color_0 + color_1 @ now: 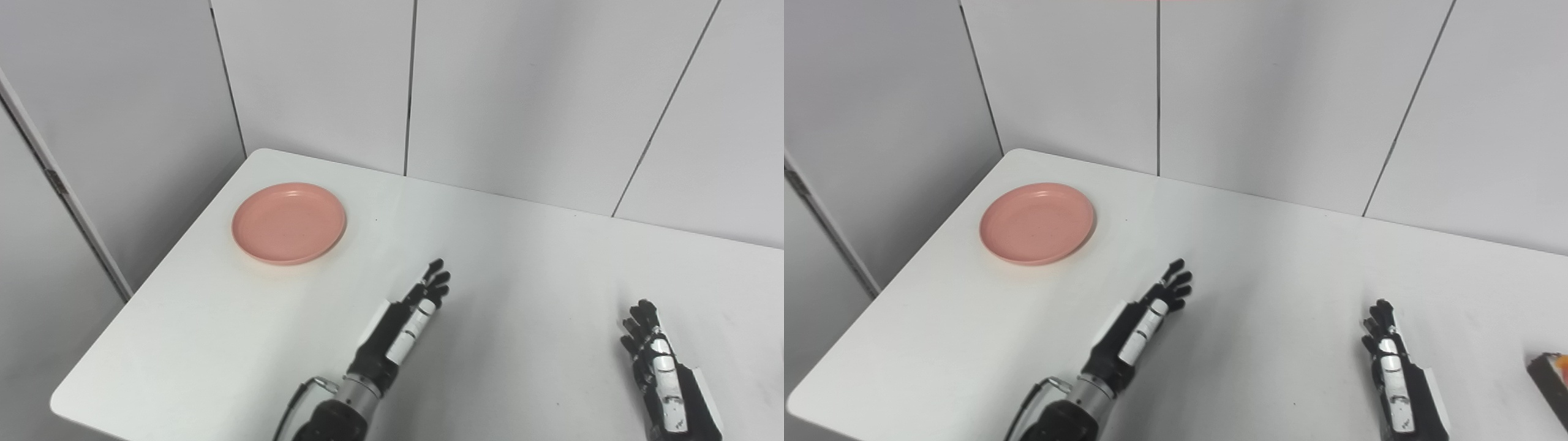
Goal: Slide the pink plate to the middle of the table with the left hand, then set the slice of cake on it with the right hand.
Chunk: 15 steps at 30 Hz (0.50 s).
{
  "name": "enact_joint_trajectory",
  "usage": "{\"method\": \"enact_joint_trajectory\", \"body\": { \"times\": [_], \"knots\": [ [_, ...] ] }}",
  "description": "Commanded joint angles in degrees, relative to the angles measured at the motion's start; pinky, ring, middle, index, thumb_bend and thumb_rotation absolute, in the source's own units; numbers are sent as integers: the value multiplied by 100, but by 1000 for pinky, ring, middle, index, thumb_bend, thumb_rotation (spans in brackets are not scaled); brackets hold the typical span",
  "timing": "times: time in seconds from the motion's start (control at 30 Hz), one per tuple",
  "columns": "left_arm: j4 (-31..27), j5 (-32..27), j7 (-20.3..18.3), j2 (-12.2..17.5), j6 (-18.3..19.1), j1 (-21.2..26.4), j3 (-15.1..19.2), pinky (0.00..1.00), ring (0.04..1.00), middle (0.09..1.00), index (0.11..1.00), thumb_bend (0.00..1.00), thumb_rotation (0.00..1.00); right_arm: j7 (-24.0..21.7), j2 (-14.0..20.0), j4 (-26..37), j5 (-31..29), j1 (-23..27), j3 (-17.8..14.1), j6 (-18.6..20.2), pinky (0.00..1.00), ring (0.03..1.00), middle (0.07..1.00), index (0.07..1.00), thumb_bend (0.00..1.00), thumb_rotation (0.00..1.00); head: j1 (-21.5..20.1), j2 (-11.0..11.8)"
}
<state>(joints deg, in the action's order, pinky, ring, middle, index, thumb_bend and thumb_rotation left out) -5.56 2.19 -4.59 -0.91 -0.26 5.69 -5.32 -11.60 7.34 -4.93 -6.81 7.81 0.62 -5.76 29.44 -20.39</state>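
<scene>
A round pink plate lies empty near the table's far left corner. My left hand hovers over the table's middle front, fingers stretched out and apart, holding nothing, a good way right of and nearer than the plate. My right hand stands at the front right, fingers straight, also empty. At the right edge of the right eye view a dark slice of cake with an orange top lies on the table, cut off by the frame; it is to the right of my right hand.
The white table has a rounded front left corner and its left edge runs close beside the plate. Grey wall panels stand directly behind the far edge.
</scene>
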Motion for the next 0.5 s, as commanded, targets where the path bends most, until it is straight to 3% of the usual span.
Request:
{"method": "enact_joint_trajectory", "body": {
  "times": [0.0, 0.3, 0.47],
  "knots": [
    [-389, -112, -64, 5, 129, 333, 23, 918, 930, 943, 938, 484, 1000, 36, -123, -125, -23, -318, 46, 88, 1000, 1000, 1000, 1000, 378, 1000, 15, -8],
    [-1184, -378, -53, 165, 845, 818, 308, 865, 887, 901, 895, 504, 1000, 42, -94, -105, -9, -316, 71, 119, 1000, 1000, 1000, 1000, 365, 1000, 59, 6],
    [-1435, -611, -93, 304, 989, 1026, 543, 860, 872, 892, 882, 474, 1000, 5, -71, -166, -26, -311, 70, 36, 1000, 1000, 1000, 1000, 380, 1000, 99, 39]
  ]
}}
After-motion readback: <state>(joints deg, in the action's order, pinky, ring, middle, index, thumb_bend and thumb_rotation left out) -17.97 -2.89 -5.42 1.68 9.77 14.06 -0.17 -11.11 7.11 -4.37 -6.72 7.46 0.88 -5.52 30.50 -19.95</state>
